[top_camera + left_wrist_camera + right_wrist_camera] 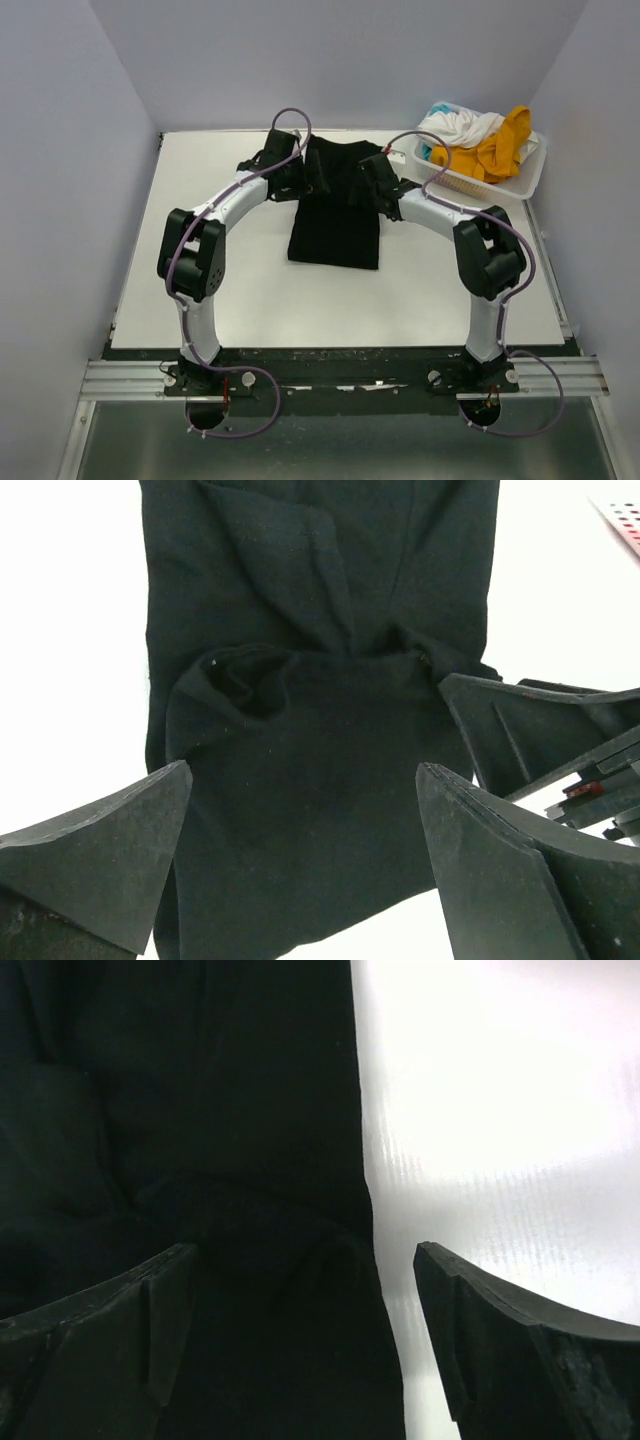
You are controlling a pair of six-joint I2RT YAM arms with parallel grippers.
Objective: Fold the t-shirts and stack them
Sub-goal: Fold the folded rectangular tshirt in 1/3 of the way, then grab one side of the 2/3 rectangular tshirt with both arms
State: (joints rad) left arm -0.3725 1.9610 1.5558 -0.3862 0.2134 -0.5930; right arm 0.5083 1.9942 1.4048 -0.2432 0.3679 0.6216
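Observation:
A large black t-shirt (335,230) lies on the white table (250,300), folded into a long strip with bunched folds at its far end. My left gripper (298,175) hovers over the far left part of it and is open; in the left wrist view its fingers (120,850) straddle the black cloth (300,600) without holding it. My right gripper (364,182) is over the far right part, also open. In the right wrist view the shirt's right edge (200,1110) runs between its jaws. White (460,125), mustard-yellow (500,150) and teal (437,155) t-shirts sit in the basket.
The white slotted basket (525,185) stands at the table's far right corner, just beyond my right arm. Grey walls close in the table on the left, back and right. The two grippers are close together; one right finger (520,730) shows in the left wrist view.

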